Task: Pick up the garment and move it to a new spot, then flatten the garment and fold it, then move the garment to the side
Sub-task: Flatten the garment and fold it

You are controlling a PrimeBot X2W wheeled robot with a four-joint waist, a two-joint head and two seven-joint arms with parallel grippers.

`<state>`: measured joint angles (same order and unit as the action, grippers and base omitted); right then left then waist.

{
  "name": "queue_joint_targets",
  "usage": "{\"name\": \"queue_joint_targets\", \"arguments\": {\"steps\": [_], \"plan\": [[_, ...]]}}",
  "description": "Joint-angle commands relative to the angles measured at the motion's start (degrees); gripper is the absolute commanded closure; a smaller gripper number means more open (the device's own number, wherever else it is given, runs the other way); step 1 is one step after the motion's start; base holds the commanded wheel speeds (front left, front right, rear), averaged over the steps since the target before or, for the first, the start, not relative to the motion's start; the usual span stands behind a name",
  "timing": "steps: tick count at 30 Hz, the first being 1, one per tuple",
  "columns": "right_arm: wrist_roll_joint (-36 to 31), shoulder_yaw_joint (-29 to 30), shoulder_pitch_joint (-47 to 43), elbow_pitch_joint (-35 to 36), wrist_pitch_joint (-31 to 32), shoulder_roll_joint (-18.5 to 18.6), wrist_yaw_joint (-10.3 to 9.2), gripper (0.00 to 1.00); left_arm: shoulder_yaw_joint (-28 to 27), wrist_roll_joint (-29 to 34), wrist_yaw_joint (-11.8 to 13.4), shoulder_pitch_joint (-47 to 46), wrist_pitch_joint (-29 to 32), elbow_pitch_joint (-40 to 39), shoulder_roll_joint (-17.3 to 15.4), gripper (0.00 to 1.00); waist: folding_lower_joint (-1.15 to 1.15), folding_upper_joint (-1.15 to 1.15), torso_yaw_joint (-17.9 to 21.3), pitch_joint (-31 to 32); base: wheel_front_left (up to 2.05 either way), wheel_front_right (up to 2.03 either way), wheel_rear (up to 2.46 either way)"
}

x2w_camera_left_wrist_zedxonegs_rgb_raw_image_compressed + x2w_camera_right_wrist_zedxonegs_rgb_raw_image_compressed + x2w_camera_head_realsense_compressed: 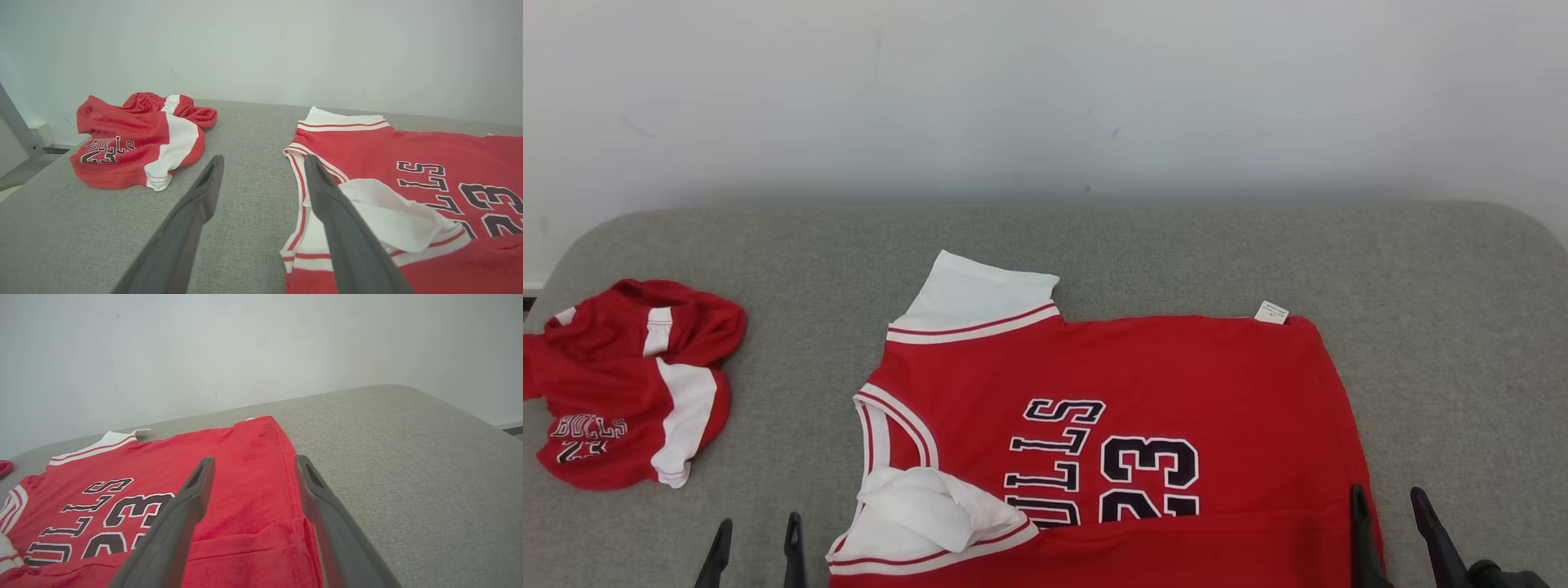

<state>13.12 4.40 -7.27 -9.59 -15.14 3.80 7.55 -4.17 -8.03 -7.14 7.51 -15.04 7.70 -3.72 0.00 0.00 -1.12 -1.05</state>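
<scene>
free: grey tabletop (1462, 367) right of jersey (1160, 367) | obstacle: shorts (629, 384) left

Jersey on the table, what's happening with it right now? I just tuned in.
Nothing is holding it at the moment. The red jersey lies spread on the grey table, with its near edge folded over the lettering and one white sleeve rumpled. The left gripper is open beside the collar end and the right gripper is open over the hem end; neither grips cloth. The red shorts sit crumpled at the table's left end.
</scene>
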Motion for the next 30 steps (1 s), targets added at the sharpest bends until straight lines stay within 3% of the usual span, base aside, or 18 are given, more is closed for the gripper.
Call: {"name": "queue_joint_targets", "arguments": {"steps": [1, 5, 18, 20, 21, 30], "plan": [[-0.44, 0.11, 0.23, 0.37, -0.05, -0.36, -0.14, 0.00, -0.16, 0.56, -0.37, -1.73, -0.12, 0.09, 0.30, 0.00, 0.00, 0.00, 0.32, -0.79, 0.00, 0.00, 0.00], [-0.77, -0.19, 2.71, 0.52, -0.05, -0.48, -0.14, 0.00, 0.92, -0.76, -0.33, -5.37, -0.12, 1.83, -0.04, 0.00, 0.00, 0.00, 1.29, -2.49, 0.00, 0.00, 0.00], [-1.11, -6.03, 18.80, -2.43, -0.05, -0.74, -0.14, 0.00, 12.29, -9.39, -0.31, -31.22, 0.73, 16.16, -15.27, 0.00, 0.00, 0.00, 11.33, -13.79, 0.00, 0.00, 0.00], [-0.85, -7.00, 22.02, -3.31, -0.05, -0.78, -0.14, 0.00, 14.58, -12.35, -0.31, -35.58, 3.21, 17.81, -17.99, 0.00, 0.00, 0.00, 13.19, -16.04, 0.00, 0.00, 0.00], [-0.42, -7.81, 24.73, -3.96, -0.05, -0.89, -0.14, 0.00, 17.26, -15.52, -0.30, -40.04, 5.99, 19.20, -21.18, 0.00, 0.00, 0.00, 14.89, -18.01, 0.00, 0.00, 0.00], [1.62, -10.67, 32.10, -5.57, -0.05, -0.99, -0.14, 0.00, 26.09, -24.93, -0.30, -53.85, 15.52, 22.44, -29.25, 0.00, 0.00, 0.00, 18.81, -23.81, 0.00, 0.00, 0.00]]}}
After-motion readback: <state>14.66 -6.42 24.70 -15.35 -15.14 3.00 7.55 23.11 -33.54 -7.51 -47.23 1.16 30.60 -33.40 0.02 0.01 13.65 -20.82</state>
